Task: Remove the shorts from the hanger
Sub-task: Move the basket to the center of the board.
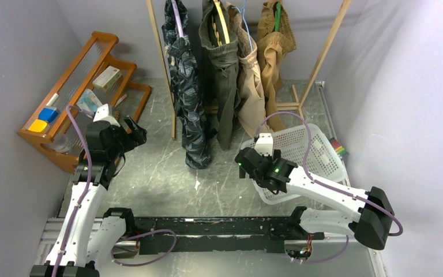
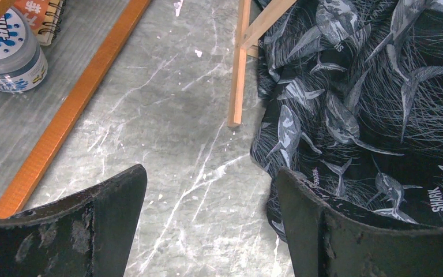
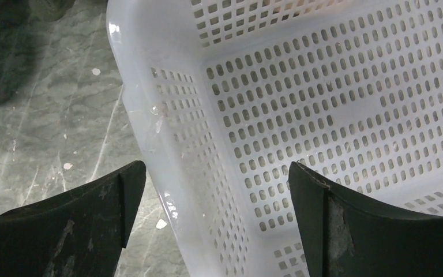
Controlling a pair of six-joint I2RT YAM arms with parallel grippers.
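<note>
Grey marbled table (image 2: 179,144); navy shorts (image 2: 380,115) printed "SHARK" beside wooden post (image 2: 237,86).

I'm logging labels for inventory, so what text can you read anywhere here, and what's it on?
"SHARK": white print on the dark navy shorts.
Tub label: blue lettering cut off, unreadable.
Box in the top view: too small to read.

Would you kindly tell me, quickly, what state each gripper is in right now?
Left gripper: open, holding nothing, beside the navy shorts.
Right gripper: open, holding nothing, above the white basket rim.
</note>
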